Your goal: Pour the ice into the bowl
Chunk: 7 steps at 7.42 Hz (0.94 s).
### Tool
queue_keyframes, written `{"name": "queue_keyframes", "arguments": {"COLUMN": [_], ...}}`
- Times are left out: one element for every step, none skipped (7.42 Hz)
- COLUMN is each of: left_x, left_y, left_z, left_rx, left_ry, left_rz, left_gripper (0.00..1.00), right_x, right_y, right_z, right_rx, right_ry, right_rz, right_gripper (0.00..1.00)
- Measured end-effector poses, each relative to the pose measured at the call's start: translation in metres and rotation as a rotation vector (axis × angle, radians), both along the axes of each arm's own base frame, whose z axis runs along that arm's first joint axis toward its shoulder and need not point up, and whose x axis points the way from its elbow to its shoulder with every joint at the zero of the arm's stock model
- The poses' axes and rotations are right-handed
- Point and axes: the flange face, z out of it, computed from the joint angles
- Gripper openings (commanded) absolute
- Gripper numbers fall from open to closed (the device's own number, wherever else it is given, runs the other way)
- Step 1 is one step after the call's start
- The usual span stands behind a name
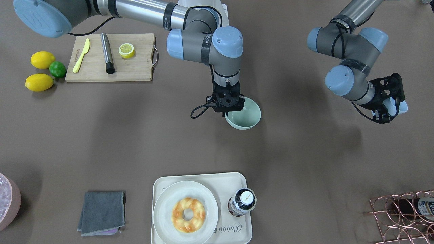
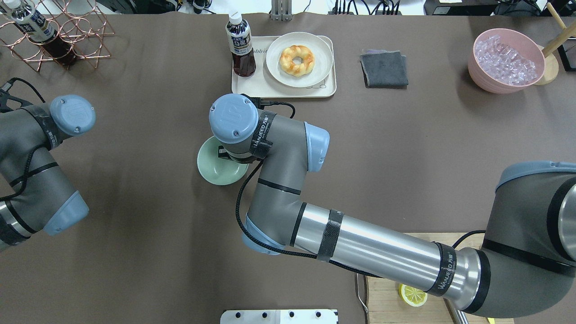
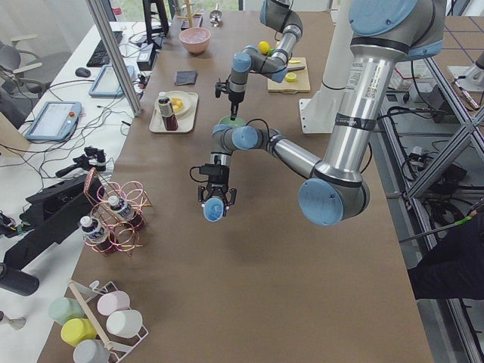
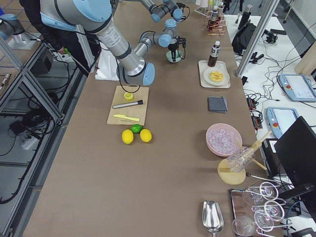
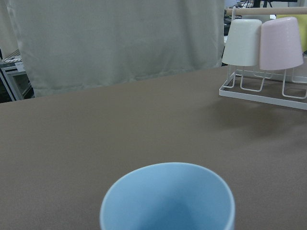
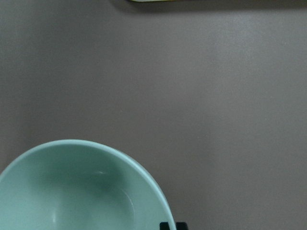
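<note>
- While the tub (image 2: 477,74) of ice (image 2: 506,60) sat at the table's far corner, the step in hand looked like readying the bowl (image 1: 249,118).
- The right gripper (image 1: 230,109) pinched the bowl's rim, jaws nearly closed.
- The left gripper (image 1: 391,101) was closed round a blue cup (image 5: 168,196) — no ice showed inside.
- The ice lay well apart from both jaws; next — fetching it, then tipping it over the bowl.
</note>
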Motion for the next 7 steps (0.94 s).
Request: {"name": "queue_keyframes", "arguments": {"left_x": [0.000, 0.000, 0.001, 0.002, 0.005, 0.008, 0.013], "left_y": [0.000, -0.001, -0.001, -0.002, -0.005, -0.007, -0.012], "left_z": [-0.001, -0.002, -0.003, -0.007, -0.012, -0.019, -0.034], "left_rx": [0.000, 0.001, 0.001, 0.004, 0.010, 0.012, 0.013], "left_ry": [0.000, 0.001, 0.002, 0.005, 0.011, 0.014, 0.016], "left_rz": [0.004, 0.008, 0.011, 0.012, 0.013, 0.013, 0.016], "left_gripper": [0.67, 0.67, 0.67, 0.67, 0.67, 0.68, 0.67], "right_x": [0.004, 0.012, 0.019, 0.025, 0.030, 0.037, 0.055], "right_y": [-0.004, -0.014, -0.023, -0.030, -0.033, -0.036, -0.044], "right_z": [0.001, 0.002, 0.003, 0.005, 0.012, 0.014, 0.011], "right_rx": [0.002, 0.004, 0.006, 0.006, 0.004, 0.004, -0.004], "right_ry": [-0.001, -0.002, -0.002, -0.001, 0.003, -0.002, -0.016], "right_rz": [0.007, 0.017, 0.027, 0.036, 0.041, 0.046, 0.048], "right_gripper": [0.45, 0.74, 0.89, 0.92, 0.96, 0.97, 0.97]}}
